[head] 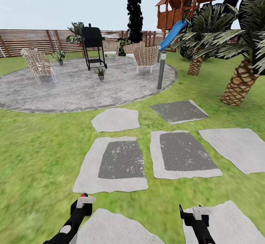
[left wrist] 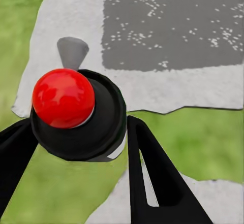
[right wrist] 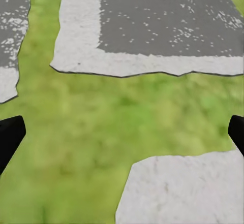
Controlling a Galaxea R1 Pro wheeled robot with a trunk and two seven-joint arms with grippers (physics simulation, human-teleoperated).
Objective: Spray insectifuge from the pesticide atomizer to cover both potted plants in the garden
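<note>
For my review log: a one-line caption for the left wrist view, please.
Left gripper shut on the red-topped pesticide atomizer, held above lawn and a grey stepping stone.

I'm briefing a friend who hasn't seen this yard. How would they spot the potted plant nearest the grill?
Find the round stone patio beyond the stepping stones, then the black grill standing on it. Just in front of the grill's legs sits a small potted plant in a pale grey pot. The other potted plant stands further back, by the left wicker chair.
</note>
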